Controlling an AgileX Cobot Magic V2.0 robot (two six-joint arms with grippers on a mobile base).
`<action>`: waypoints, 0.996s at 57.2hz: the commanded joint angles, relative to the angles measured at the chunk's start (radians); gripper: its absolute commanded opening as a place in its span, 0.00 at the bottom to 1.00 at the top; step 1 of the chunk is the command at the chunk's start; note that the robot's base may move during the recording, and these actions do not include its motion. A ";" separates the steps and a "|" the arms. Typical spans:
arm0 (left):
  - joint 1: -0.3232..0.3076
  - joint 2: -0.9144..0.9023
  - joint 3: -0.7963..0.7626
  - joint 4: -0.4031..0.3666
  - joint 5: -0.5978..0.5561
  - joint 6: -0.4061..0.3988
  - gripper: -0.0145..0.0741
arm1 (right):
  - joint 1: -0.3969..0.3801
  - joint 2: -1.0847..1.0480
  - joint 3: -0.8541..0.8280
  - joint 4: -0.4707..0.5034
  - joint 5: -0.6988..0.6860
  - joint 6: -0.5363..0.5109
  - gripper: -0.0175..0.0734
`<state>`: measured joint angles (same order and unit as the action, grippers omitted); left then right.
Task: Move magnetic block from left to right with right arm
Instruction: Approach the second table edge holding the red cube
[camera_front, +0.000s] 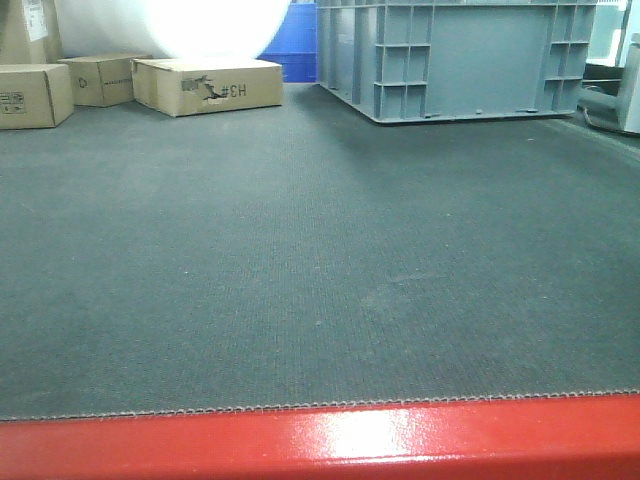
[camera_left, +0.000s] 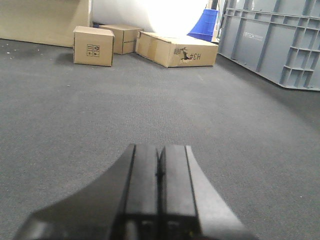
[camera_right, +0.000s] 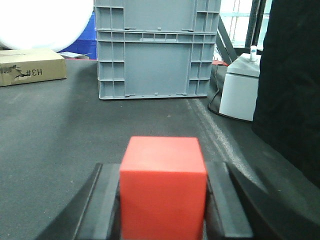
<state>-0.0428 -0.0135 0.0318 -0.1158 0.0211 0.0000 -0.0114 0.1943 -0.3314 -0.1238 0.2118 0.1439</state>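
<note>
The magnetic block (camera_right: 163, 187) fills the lower centre of the right wrist view. It is a plain red cube with matte faces, clamped in the right hand (camera_right: 163, 170), whose two dark fingers (camera_right: 106, 200) press flat against its left and right sides. Its underside runs off the bottom edge of the frame, so whether it rests on the bench (camera_right: 60, 130) or hangs above it cannot be told. Beyond the block the dark grey bench surface runs up to a grey crate (camera_right: 155, 50) in the upper centre. A torn cardboard box (camera_right: 30, 72) lies at the left edge of that view. A white device (camera_right: 240, 87) stands just right of the crate, and a black mass (camera_right: 295, 85) covers the right edge. In the left wrist view the left hand (camera_left: 160, 150) sits at the bottom centre, its fingers pressed together with a thin seam between them. It points across the bench toward the torn cardboard box (camera_left: 177, 50) and two smaller cardboard boxes (camera_left: 93, 46) in the upper left. A blue bin (camera_left: 205, 27) and the grey crate (camera_left: 270, 40) are at the upper right. In the front view a glossy red edge (camera_front: 320, 440) crosses the bottom of the frame, and the boxes and crate (camera_front: 460, 55) line the top.
</note>
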 joint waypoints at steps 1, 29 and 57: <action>-0.004 -0.009 0.008 -0.002 -0.078 0.000 0.02 | -0.003 0.008 -0.029 -0.011 -0.090 -0.008 0.44; -0.004 -0.009 0.008 -0.002 -0.078 0.000 0.02 | -0.003 0.008 -0.029 -0.010 -0.096 -0.007 0.44; -0.004 -0.009 0.008 -0.002 -0.078 0.000 0.02 | -0.003 0.085 -0.029 -0.007 -0.101 -0.007 0.44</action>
<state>-0.0428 -0.0135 0.0318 -0.1158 0.0211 0.0000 -0.0114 0.2491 -0.3314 -0.1238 0.2097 0.1439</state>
